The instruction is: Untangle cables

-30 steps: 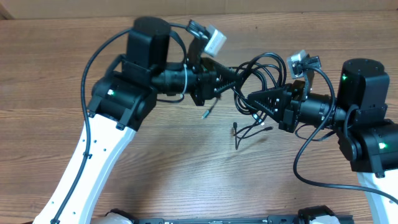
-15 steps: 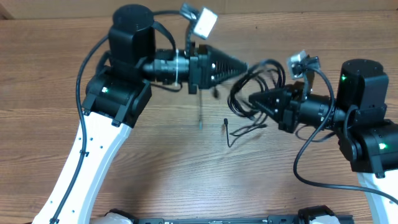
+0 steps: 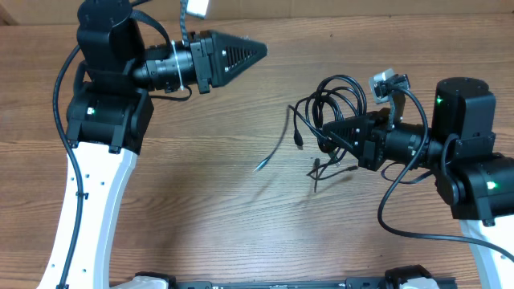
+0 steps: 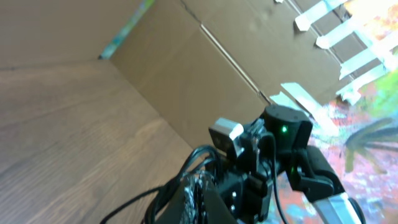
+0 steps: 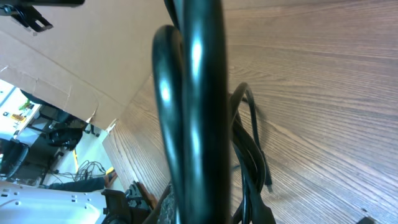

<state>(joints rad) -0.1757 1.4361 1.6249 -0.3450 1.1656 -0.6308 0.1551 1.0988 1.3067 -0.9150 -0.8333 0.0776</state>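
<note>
- Black cables [image 3: 336, 103] hang bunched above the wooden table [image 3: 201, 209], pinched in the right gripper [image 3: 328, 130], with loose ends dangling.
- Left gripper [image 3: 259, 50], pressed together and empty, sits well apart; pulling with one arm could tighten the knot.

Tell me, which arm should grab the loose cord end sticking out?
Probably the left. The left gripper holds nothing, though it sits far off; the right gripper is busy clamping the cables.
</note>
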